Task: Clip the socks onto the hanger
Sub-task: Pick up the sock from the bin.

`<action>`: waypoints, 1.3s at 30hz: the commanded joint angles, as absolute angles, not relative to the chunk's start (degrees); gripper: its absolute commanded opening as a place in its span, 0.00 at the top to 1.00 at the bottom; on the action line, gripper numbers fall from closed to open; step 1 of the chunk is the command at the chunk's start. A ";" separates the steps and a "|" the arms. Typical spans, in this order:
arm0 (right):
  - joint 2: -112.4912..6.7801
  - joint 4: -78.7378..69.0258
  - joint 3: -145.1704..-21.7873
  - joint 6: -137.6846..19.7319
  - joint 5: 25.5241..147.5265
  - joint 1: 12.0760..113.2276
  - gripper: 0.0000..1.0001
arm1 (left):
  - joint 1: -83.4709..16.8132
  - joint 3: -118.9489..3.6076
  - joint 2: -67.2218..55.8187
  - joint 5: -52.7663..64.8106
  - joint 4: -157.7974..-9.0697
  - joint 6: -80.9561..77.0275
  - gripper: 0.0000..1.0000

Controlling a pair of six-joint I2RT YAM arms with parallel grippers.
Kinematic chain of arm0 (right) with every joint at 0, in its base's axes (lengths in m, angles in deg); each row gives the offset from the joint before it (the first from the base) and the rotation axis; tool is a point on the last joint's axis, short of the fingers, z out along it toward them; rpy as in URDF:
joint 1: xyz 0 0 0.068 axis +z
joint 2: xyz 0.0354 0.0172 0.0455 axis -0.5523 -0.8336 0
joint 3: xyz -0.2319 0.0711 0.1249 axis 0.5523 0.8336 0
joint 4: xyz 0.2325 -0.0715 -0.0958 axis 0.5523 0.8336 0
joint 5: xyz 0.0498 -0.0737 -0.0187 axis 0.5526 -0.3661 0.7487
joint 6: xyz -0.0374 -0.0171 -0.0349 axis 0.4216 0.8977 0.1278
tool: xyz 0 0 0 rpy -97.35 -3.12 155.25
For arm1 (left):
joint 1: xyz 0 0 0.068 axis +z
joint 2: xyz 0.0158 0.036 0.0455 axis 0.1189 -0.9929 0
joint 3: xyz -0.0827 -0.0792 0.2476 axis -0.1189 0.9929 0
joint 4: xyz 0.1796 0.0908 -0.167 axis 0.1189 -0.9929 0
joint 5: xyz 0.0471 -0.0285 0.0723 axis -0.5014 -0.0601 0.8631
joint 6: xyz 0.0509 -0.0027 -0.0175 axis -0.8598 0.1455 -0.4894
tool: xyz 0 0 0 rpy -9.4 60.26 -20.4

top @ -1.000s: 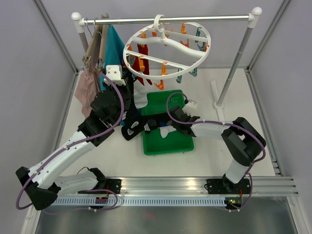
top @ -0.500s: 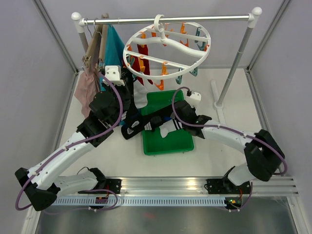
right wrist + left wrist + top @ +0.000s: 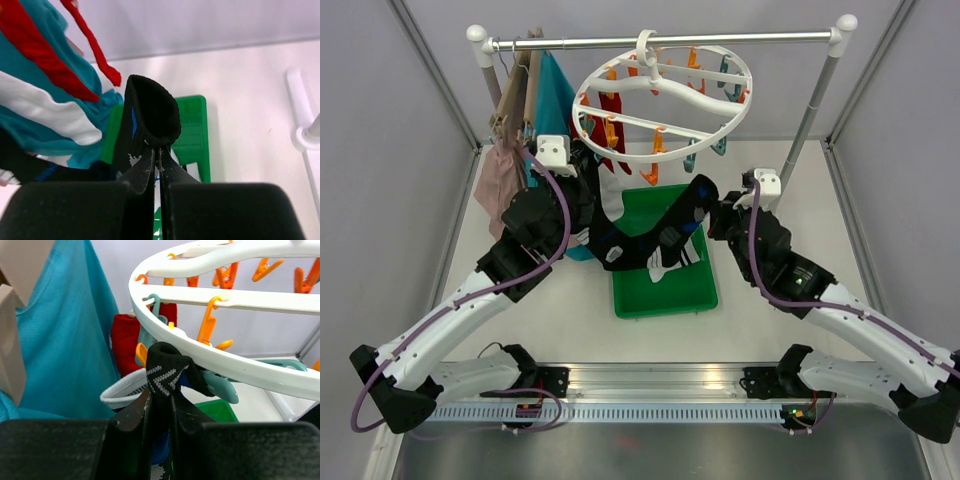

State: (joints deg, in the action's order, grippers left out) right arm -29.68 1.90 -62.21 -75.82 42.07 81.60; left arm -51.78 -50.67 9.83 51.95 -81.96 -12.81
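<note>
Nearest you, the green tray lies about the middle of the table, with dark and white fabric hanging over it. Your right gripper hangs over the tray's far right corner, clenched tight on the blue-marked sock. That sock is black. Its folded end stands up above the fingertips and the rest trails down and left toward the tray.

Further back, toward the far left part of the table, your left gripper is raised just under the near left rim of the hanger. The chevron sock, black with pale zigzag marks, runs down between its 2 fingers. You cannot tell from these views whether the fingers press the sock or stand loose beside it. The sock's top end is bunched against the underside of the rim, between an orange clip and a teal clip and touching both. Whether either clip bites it is hidden.

Just behind it a red sock hangs from the same side of the ring.

The hanger itself, a white ring with curved crossbars and many orange and teal clips, hangs tilted by its hook from the rail along the far edge. At the rail's left end, by the far left corner, hang the teal cloth and the pink garment
</note>
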 commanded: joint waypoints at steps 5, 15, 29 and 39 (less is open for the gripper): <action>-23.99 3.42 -67.96 -64.21 50.22 81.95 1.00 | -51.48 -50.54 11.35 44.52 -80.00 -10.03 0.75; -21.61 6.06 -74.11 -59.20 56.02 82.04 1.00 | -51.48 -50.02 12.22 42.07 -81.32 -10.65 0.69; -22.75 7.03 -75.87 -58.93 65.96 82.04 1.00 | -51.48 -45.27 17.15 6.23 -78.86 -11.88 0.50; -22.84 7.03 -74.29 -59.46 69.92 82.65 1.00 | -51.48 -40.00 16.00 -4.26 -74.12 -8.10 0.48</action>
